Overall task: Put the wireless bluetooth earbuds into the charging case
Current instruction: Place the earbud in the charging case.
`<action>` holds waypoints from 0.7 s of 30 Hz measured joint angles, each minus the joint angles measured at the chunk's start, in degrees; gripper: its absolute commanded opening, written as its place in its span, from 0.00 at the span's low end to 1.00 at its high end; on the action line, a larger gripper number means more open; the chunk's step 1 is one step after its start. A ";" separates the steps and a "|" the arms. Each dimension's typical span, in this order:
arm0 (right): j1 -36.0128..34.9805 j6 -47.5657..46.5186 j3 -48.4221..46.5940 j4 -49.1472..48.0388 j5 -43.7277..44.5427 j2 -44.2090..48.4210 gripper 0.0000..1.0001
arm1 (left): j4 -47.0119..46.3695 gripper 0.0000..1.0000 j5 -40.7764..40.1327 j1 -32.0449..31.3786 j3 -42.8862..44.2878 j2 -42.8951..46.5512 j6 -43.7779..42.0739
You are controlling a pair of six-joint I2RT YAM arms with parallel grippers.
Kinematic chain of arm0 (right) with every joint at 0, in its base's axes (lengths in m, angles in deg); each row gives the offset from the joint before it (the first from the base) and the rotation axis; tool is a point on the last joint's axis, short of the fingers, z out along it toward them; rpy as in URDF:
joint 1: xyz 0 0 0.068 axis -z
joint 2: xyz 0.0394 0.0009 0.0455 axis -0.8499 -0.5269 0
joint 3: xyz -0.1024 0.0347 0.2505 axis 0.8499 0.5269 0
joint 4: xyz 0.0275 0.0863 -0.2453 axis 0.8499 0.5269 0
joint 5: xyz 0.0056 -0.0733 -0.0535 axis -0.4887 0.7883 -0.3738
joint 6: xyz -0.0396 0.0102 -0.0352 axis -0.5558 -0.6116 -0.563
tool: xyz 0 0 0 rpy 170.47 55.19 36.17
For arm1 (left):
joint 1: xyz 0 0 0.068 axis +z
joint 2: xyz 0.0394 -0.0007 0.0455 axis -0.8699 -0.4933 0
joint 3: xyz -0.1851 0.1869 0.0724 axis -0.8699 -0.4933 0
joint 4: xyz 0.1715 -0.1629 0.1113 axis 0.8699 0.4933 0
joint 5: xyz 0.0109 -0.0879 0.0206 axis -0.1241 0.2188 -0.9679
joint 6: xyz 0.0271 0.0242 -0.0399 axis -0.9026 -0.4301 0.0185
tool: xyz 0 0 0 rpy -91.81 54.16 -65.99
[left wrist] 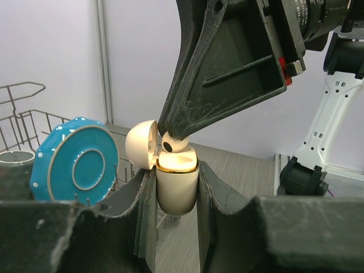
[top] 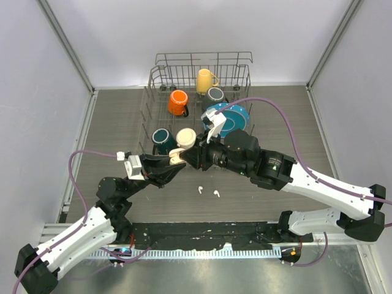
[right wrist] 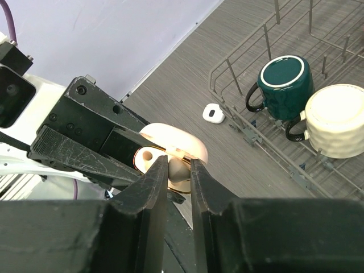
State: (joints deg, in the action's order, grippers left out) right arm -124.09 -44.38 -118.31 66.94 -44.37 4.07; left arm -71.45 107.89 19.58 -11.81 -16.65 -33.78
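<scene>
Left gripper point(left wrist: 176, 183), at the bottom of the left wrist view, is clamped on the cream case point(left wrist: 177, 196), which stands upright with its lid hinged open toward the left. Right gripper point(right wrist: 179, 168) comes in from the upper right of that view, its fingers pinched on one earbud point(left wrist: 172, 145) sitting at the case's open mouth. In the top view two loose earbuds point(top: 199, 190) lie close together on the table point(top: 122, 122), just below both grippers and apart from the rack point(top: 184, 73).

White links point(top: 331, 187), black joints point(top: 269, 166), purple cables point(top: 288, 131); black tools point(left wrist: 177, 170) point(right wrist: 179, 170), seemingly scuffed.
</scene>
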 measured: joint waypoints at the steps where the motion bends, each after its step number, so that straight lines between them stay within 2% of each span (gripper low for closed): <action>1: 0.00 -0.20 0.00 0.11 0.00 0.00 0.20 | 0.00 0.00 0.04 0.00 0.00 -0.04 0.02; 14: -0.11 -4.26 -0.22 1.79 -0.07 0.00 0.21 | 0.35 0.00 0.52 -0.02 -0.09 -0.70 0.59; 21: -0.28 -8.55 -0.44 2.51 -0.81 0.02 0.33 | 0.44 0.00 1.01 -0.04 -0.11 -0.70 0.81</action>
State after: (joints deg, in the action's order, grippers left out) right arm -124.37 -52.92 -118.75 69.45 -45.18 4.10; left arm -71.01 108.90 19.54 -11.91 -17.35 -32.97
